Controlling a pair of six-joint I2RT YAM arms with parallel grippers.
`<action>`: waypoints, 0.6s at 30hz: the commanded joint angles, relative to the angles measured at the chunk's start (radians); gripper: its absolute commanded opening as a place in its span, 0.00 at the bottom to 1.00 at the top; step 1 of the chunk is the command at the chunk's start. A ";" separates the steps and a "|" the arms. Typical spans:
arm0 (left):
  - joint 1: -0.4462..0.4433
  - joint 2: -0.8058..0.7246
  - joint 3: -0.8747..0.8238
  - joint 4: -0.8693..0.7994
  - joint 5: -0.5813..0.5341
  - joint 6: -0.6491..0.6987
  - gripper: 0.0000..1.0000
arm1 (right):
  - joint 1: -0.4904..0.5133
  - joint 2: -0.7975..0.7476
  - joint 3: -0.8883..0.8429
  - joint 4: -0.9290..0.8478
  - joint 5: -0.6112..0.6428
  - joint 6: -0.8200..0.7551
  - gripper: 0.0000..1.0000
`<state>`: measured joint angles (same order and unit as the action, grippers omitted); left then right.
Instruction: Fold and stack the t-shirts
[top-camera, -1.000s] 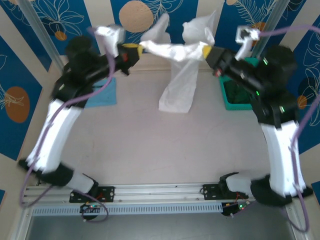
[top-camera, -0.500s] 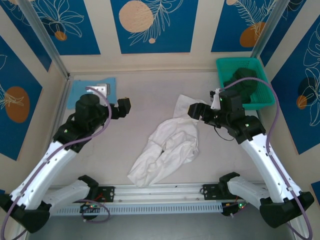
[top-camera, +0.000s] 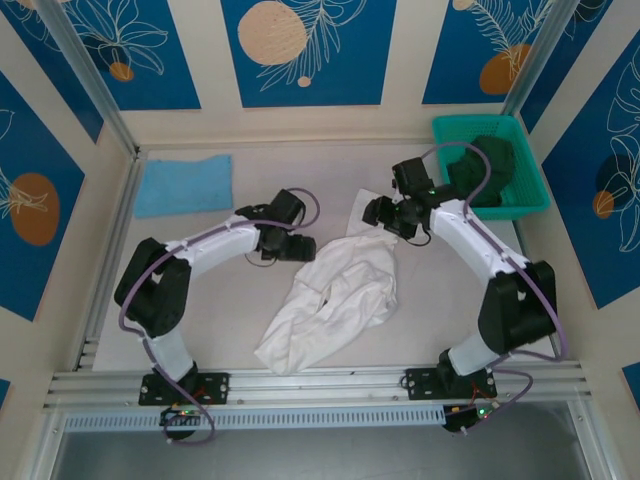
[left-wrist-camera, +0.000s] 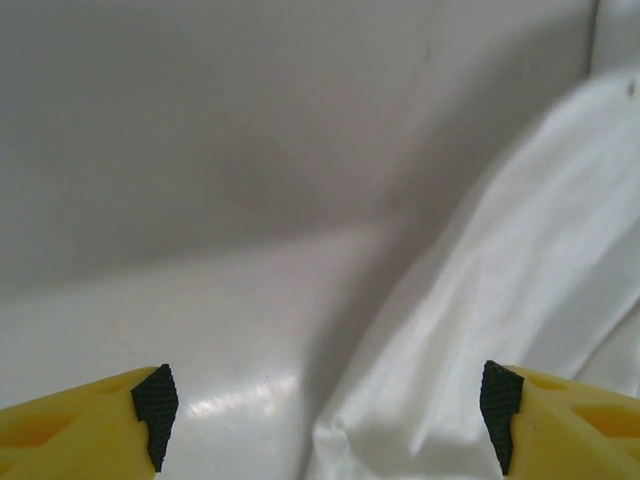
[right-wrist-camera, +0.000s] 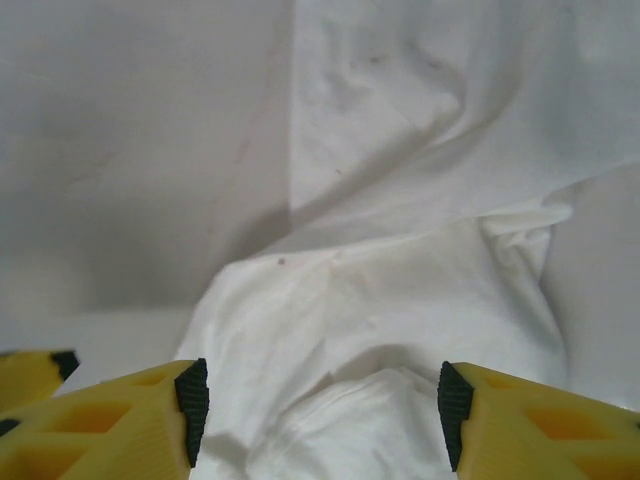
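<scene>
The white t-shirt (top-camera: 330, 295) lies crumpled in a heap in the middle of the table. The light-blue t-shirt (top-camera: 183, 184) lies folded flat at the far left. My left gripper (top-camera: 300, 247) is low at the heap's upper-left edge, open, with the white cloth (left-wrist-camera: 520, 300) reaching between its yellow fingers (left-wrist-camera: 100, 420). My right gripper (top-camera: 380, 215) is at the heap's upper-right corner, open over the white cloth (right-wrist-camera: 400, 330), its fingers (right-wrist-camera: 120, 420) still hovering well above it.
A teal basket (top-camera: 523, 140) with a dark garment (top-camera: 485, 165) stands at the far right corner. Blue patterned walls enclose the table (top-camera: 200, 290) on three sides. A metal rail (top-camera: 320, 385) runs along the near edge.
One second ago both grippers held the white t-shirt up high. Half a second ago it lay dropped on the table. Both arms have since reached down toward the heap's upper edge.
</scene>
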<state>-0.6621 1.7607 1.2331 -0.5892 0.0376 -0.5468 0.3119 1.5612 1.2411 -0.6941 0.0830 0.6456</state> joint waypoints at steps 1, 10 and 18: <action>-0.044 -0.055 -0.046 -0.010 0.041 -0.077 0.81 | -0.012 0.047 0.048 -0.016 0.060 -0.023 0.65; -0.159 -0.185 -0.243 0.036 0.004 -0.213 0.82 | -0.083 0.271 0.193 -0.061 0.112 -0.033 0.69; -0.188 -0.166 -0.317 0.122 0.061 -0.219 0.75 | -0.151 0.335 0.177 -0.056 0.132 -0.002 0.70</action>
<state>-0.8402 1.5917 0.9379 -0.5064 0.0856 -0.7490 0.1844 1.8984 1.4223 -0.7326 0.1932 0.6281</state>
